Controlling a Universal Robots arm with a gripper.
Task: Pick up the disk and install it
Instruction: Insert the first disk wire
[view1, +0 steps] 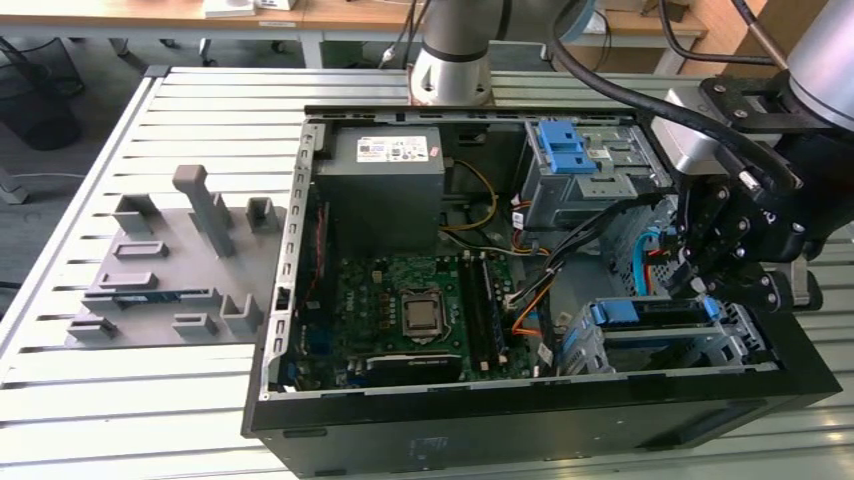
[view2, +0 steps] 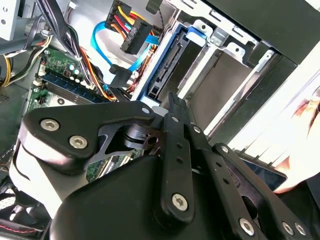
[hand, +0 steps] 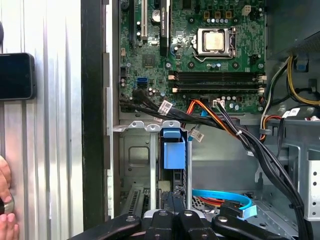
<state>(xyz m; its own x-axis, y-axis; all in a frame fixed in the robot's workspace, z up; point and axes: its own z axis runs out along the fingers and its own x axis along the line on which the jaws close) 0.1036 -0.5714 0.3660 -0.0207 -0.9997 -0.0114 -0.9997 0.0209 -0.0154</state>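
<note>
The disk (view1: 650, 312), a drive in a blue plastic carrier, sits on edge in a slot of the lower metal drive cage (view1: 747, 340) at the exterior view's right of the open computer case (view1: 534, 420). In both wrist views its blue frame (view2: 150, 75) and blue end tab (hand: 173, 152) show inside the cage. My gripper (view1: 705, 288) hangs just over the cage. Its black fingers (view2: 175, 107) are pressed together, their tips (hand: 172, 197) at the disk's exposed edge; whether they touch it I cannot tell.
A grey fixture block (view1: 160, 270) lies on the slatted table at the exterior view's left. Inside the case are the motherboard (view1: 414, 310), power supply (view1: 394, 175), an upper cage with blue latch (view1: 574, 150) and loose cables (hand: 240, 132). A person's hand (hand: 4, 200) and a phone (hand: 15, 75) lie beside the case.
</note>
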